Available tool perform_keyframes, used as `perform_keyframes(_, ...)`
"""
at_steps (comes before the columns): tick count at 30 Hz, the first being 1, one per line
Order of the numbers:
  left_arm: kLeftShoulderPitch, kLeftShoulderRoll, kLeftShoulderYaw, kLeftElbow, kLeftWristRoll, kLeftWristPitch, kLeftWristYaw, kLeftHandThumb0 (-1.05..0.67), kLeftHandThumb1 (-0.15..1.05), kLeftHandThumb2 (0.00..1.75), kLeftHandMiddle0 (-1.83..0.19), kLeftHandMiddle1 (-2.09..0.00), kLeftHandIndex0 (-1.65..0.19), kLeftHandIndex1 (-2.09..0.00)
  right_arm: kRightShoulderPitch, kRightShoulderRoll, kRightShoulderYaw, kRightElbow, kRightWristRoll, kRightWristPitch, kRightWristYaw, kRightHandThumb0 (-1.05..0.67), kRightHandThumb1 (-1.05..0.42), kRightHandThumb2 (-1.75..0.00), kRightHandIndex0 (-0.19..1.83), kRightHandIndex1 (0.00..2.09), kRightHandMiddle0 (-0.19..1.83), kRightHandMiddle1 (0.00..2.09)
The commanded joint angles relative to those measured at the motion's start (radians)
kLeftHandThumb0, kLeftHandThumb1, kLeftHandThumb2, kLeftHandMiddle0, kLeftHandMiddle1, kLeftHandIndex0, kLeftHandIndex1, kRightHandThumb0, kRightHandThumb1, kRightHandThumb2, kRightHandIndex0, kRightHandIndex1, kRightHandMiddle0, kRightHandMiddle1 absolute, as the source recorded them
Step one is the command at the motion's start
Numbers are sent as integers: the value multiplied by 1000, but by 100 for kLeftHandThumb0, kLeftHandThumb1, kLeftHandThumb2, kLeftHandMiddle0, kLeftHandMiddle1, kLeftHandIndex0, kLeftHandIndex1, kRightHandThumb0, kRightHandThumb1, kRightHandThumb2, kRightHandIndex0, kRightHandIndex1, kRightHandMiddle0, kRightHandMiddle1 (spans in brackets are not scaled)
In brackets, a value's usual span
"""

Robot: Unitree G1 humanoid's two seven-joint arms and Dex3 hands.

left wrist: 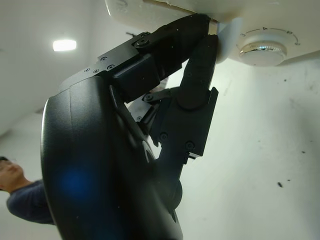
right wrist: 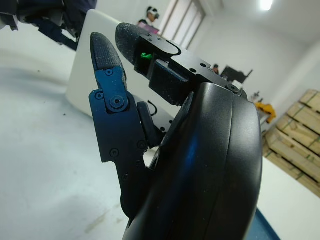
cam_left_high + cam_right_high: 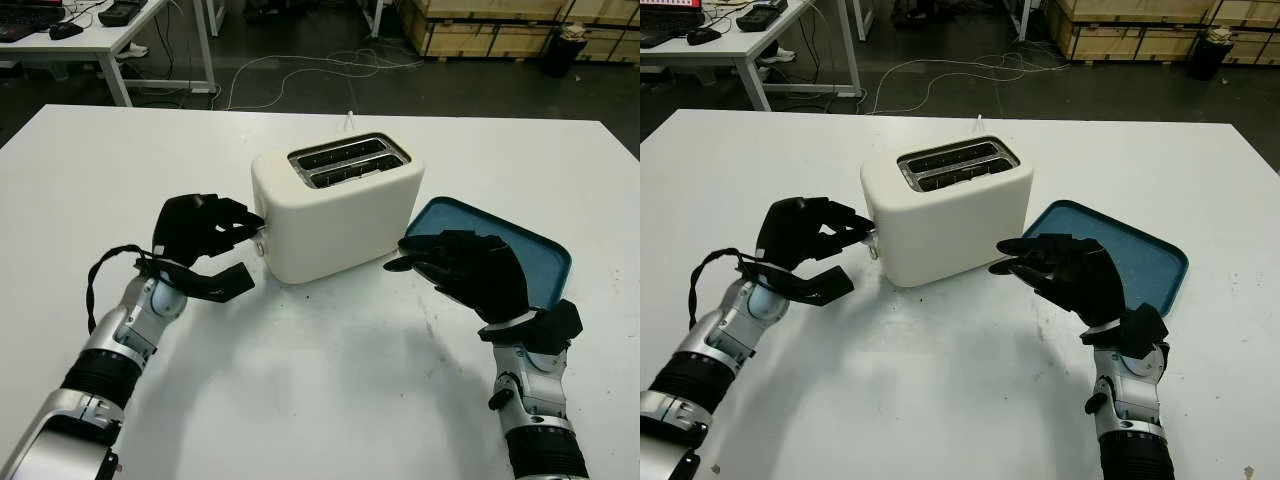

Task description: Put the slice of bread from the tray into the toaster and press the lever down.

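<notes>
A cream two-slot toaster [image 3: 340,215] stands at the middle of the white table. Its slots [image 3: 348,160] are dark inside, and I cannot tell what is in them. My left hand [image 3: 240,245] is at the toaster's left end, fingers curled, with fingertips [image 1: 202,30] touching the lever [image 1: 226,37] beside the round dial [image 1: 263,47]. The thumb hangs free below. My right hand [image 3: 465,265] is open and holds nothing. It hovers by the toaster's right front corner, over the near end of the blue tray [image 3: 540,250], whose visible part is bare.
The toaster's cable [image 3: 350,118] runs off the table's far edge. Past it are a white desk [image 3: 100,40] at the back left and wooden crates [image 3: 500,25] at the back right. A person [image 1: 12,187] is behind my left hand.
</notes>
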Motion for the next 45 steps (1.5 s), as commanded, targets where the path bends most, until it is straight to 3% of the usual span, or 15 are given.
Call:
perform_keyframes(1, 82, -138, -174, 58, 71, 17, -112, -23, 92, 10, -81, -108, -115, -1, -15, -1, -11, 14, 40, -20, 8, -54, -92, -5, 113, 25, 110, 0)
perform_keyframes(7, 78, -116, -154, 49, 47, -1, -113, -21, 92, 5, -79, -124, -116, -1, -14, 4, -8, 3, 33, -8, -4, -55, -92, -4, 114, 25, 111, 0)
perform_keyframes(15, 5, -29, -149, -36, 55, -25, -183, -26, 91, 6, -83, -111, -122, -4, -10, 9, -10, 2, 32, -9, -12, -55, -92, -4, 114, 26, 112, 0)
perform_keyframes(18, -46, 5, -147, -57, 59, -61, -191, -26, 90, 1, -82, -138, -125, -6, -4, 5, -7, -9, 25, -3, -19, -55, -92, -4, 114, 26, 112, 0)
perform_keyframes(20, -88, 22, -147, -67, 58, -63, -217, -29, 90, 1, -83, -144, -126, -6, -5, 5, -7, -4, 28, -7, -17, -55, -92, -4, 114, 26, 112, 0)
perform_keyframes(24, -155, 42, -153, -62, 77, -78, -250, -34, 88, 0, -93, -140, -129, -8, -4, 0, -6, -3, 27, -15, -17, -55, -92, -4, 114, 26, 112, 0)
perform_keyframes(30, -205, 59, -158, -71, 82, -84, -341, -40, 75, 0, -98, -137, -136, -10, -4, -8, -9, -8, 36, -15, -13, -54, -92, -4, 114, 26, 113, 0)
perform_keyframes(34, -224, 64, -157, -69, 87, -91, -368, -40, 70, 0, -103, -124, -140, -9, -1, -11, -9, -12, 37, -12, -15, -54, -92, -4, 114, 26, 113, 0)
perform_keyframes(45, -228, -1, -166, 5, 85, -119, -302, -38, 70, 0, -103, -118, -143, -9, 9, -6, -10, -25, 53, 19, -30, -54, -91, -3, 114, 27, 113, 1)
